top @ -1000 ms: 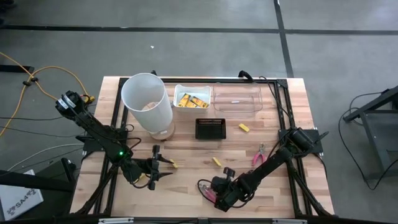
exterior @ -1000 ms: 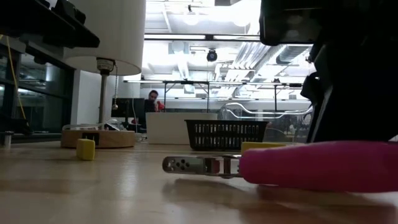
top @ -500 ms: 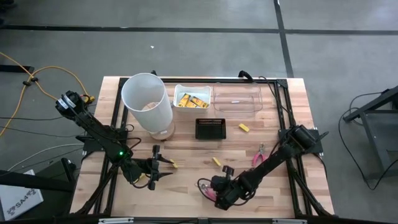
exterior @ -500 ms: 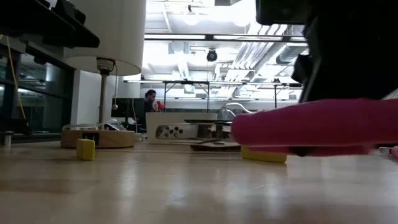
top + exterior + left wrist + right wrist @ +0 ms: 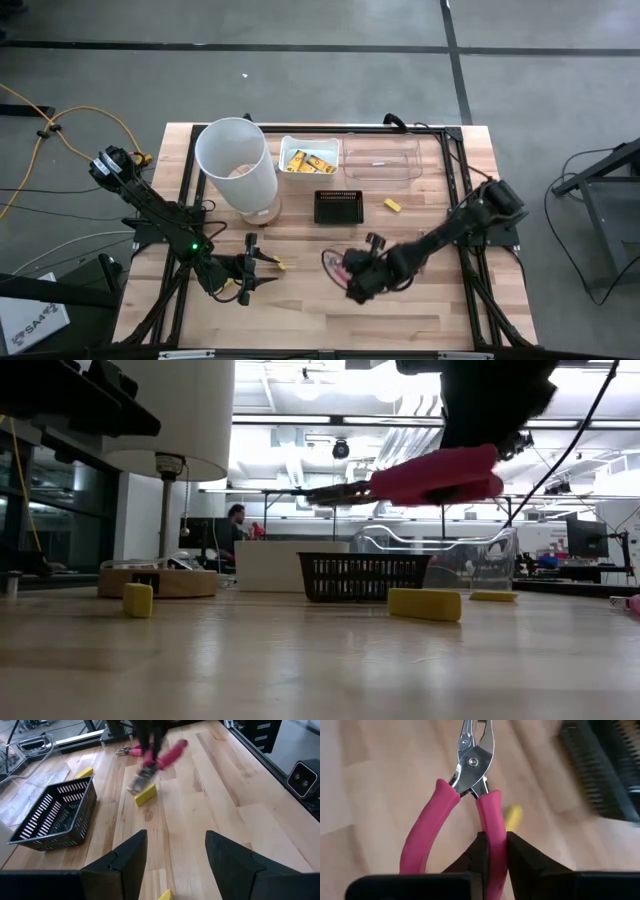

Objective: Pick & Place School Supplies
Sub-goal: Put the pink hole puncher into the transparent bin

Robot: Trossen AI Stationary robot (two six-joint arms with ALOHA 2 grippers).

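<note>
A pair of small metal pliers with pink rubber handles [image 5: 470,795] hangs in the air above the middle of the wooden bench [image 5: 440,305], clear of its surface in the low view. The right gripper [image 5: 357,277] has its jaws pinched on one pink handle, the metal nose pointing away from the wrist. Below it on the bench lies a small yellow block [image 5: 424,603]; another yellow block [image 5: 392,205] sits beside the black slotted plastic tray [image 5: 338,207]. Towards the bench's far edge stand a white square tub holding flat yellow packets [image 5: 307,161], a clear plastic tub [image 5: 382,160], and a table lamp with a white cylindrical shade [image 5: 237,168]. The same pink-handled tool [image 5: 128,751] shows blurred in the left wrist view. The left gripper [image 5: 250,272] hovers near the bench's front left, jaws spread, with a tiny yellow block [image 5: 281,266] just beside it.
</note>
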